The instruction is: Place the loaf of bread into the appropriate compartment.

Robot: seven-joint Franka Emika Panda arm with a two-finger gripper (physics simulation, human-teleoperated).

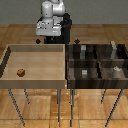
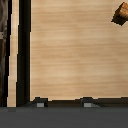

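The loaf of bread (image 1: 21, 73) is a tiny golden-brown lump lying on the floor of the light tan tray (image 1: 10, 80), toward the exterior view's left. It also shows at the edge of the wrist view, loaf (image 2: 120, 13). My gripper (image 1: 48, 41) hangs well above the tray's far rim, away from the loaf, with nothing in it. In the wrist view the gripper (image 2: 64, 103) is open, both fingertips (image 2: 40, 103) apart over the bare tray floor. The compartment (image 1: 80, 79) is the near cell of the dark divided bin next to the tray, holding a small grey cube (image 1: 85, 73).
The dark-brown four-cell bin (image 1: 69, 75) stands at the exterior view's right, touching the tan tray. Its near right cell holds a whitish object (image 1: 116, 70); the far cells hold grey pieces. Both stand on thin legs over a wooden floor. A dark tray wall (image 2: 22, 50) crosses the wrist view.
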